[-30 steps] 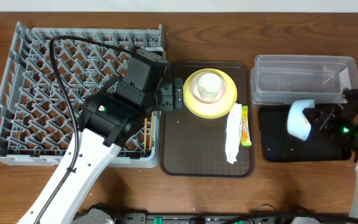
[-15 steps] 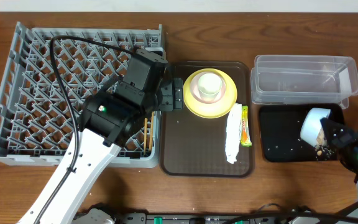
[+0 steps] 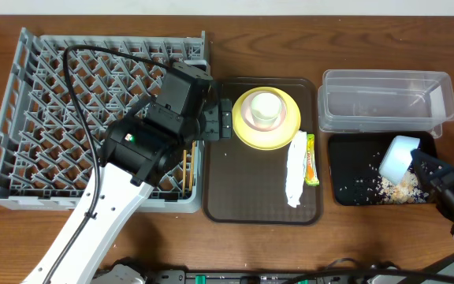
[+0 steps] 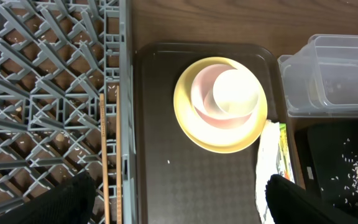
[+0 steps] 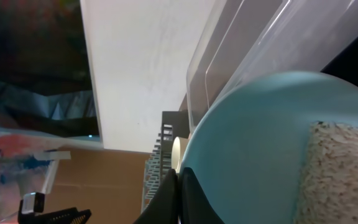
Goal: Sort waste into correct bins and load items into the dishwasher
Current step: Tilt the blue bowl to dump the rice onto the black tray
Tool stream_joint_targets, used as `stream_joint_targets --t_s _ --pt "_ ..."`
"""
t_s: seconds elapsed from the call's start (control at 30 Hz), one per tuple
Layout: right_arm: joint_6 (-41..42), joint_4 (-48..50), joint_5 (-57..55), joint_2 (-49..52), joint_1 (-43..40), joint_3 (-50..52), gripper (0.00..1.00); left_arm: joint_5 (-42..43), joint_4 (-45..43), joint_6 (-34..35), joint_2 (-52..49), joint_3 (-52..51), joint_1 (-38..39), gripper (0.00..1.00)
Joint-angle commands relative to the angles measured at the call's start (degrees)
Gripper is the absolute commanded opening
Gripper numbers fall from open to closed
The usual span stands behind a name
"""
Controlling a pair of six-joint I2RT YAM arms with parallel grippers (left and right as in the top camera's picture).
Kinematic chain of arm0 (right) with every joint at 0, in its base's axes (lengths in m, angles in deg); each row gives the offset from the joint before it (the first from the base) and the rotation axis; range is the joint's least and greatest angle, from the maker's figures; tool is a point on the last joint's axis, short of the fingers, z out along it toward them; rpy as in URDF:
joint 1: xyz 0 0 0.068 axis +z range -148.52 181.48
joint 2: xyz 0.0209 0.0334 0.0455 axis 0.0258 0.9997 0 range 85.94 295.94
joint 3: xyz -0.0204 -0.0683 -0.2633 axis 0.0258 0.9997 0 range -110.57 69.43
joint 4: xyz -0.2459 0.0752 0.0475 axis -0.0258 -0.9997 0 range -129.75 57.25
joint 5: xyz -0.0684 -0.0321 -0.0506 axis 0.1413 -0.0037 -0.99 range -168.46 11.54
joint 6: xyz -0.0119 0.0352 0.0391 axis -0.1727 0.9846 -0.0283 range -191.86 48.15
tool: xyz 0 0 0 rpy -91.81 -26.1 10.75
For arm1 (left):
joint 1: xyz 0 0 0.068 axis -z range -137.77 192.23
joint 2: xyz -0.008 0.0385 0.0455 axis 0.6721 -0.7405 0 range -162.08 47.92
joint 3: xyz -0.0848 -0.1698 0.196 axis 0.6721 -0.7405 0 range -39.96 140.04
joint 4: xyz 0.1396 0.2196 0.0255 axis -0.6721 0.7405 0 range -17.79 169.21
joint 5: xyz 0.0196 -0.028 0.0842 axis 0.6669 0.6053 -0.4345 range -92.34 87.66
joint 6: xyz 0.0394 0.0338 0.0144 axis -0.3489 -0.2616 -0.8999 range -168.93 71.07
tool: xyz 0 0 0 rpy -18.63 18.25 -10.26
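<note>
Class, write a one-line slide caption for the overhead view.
Right gripper holds the light blue bowl tilted over the black tray, rice scraps scattered beneath; left gripper open beside the yellow plate.

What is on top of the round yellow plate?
A pale pinkish-white bowl sits on the round yellow plate, and a small white cup stands inside that bowl. They cover the plate's middle and the bowl's bottom, so anything there cannot be seen.

The dish rack (image 3: pixel 46 118) lies left, serving tray (image 3: pixel 243 181) with plate (image 3: pixel 247 136) centre, tub (image 3: pixel 377 102) behind shallow tray (image 3: pixel 349 158) right.
</note>
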Motion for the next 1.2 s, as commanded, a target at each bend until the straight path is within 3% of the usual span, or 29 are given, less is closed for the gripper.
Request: stream_joint_targets --t_s 0.0,0.2,0.3,0.4,0.53,0.6,0.7,0.73,0.83,0.9,1.17 --pt "3.82 3.43 3.82 0.24 -0.92 -0.09 0.01 -0.92 0.13 -0.11 0.11 0.50 -0.15 0.90" --pt "6.69 6.38 7.69 0.24 -0.87 -0.07 0.01 -0.92 0.13 -0.11 0.11 0.50 -0.15 0.90" --pt "8.00 6.40 3.21 0.24 -0.87 -0.07 0.01 -0.92 0.13 -0.11 0.11 0.52 -0.15 0.90" --pt "12.26 7.06 8.17 -0.09 -0.87 -0.09 0.01 -0.92 0.13 -0.11 0.11 0.50 -0.15 0.91" --pt "11.76 8.15 2.97 -0.31 -0.87 -0.07 0.01 -0.92 0.13 -0.11 0.11 0.50 -0.15 0.91" --pt "14.71 7.32 7.58 -0.44 -0.87 -0.07 0.01 -0.92 0.13 -0.11 0.11 0.50 -0.15 0.90" --pt "13.84 10.29 0.70 -0.46 -0.87 -0.07 0.01 -0.92 0.13 -0.11 0.11 0.50 -0.15 0.90" --pt "19.21 8.46 6.27 -0.48 -0.85 -0.07 0.01 -0.90 0.13 -0.11 0.11 0.50 -0.15 0.90" --pt "18.03 13.86 0.13 -0.68 -0.87 -0.07 0.01 -0.92 0.13 -0.11 0.11 0.50 -0.15 0.91" --pt "23.04 12.17 5.14 -0.70 -0.85 -0.07 0.01 -0.92 0.13 -0.11 0.11 0.50 -0.15 0.90" --pt "22.99 16.09 3.58 -0.70 0.33 -0.07 0.01 -0.92 0.13 -0.11 0.11 0.50 -0.15 0.90"
